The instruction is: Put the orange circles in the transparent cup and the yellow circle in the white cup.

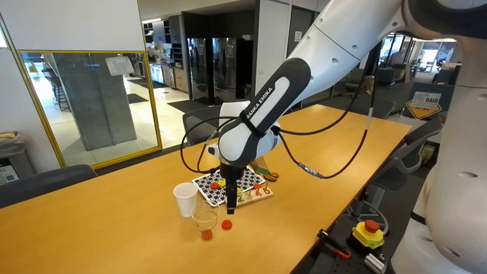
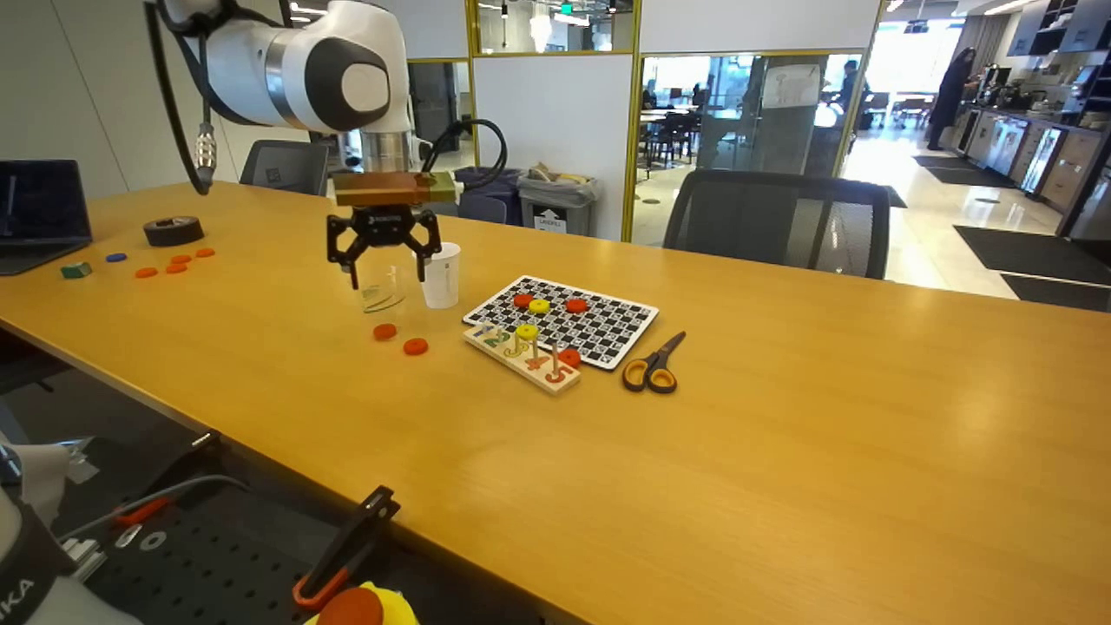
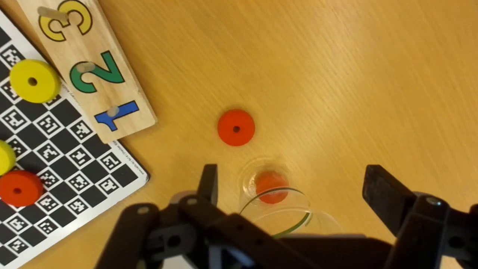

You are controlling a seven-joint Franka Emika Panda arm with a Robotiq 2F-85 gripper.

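Occlusions and crops, my remote feeds.
In the wrist view, my gripper [image 3: 292, 173] hides part of the transparent cup [image 3: 280, 211]; I see the orange circle [image 3: 270, 181] at its base only through the wall. The left edge cuts off the checkerboard [image 3: 65, 168] and one yellow circle [image 3: 6, 157]; the top edge crops the number board [image 3: 82, 46]. In an exterior view, the gripper blocks that board's 1, and I cannot see the floor of the white cup [image 1: 185, 201]. In an exterior view, edges clip the laptop [image 2: 43, 213] and stop button [image 2: 351, 608].
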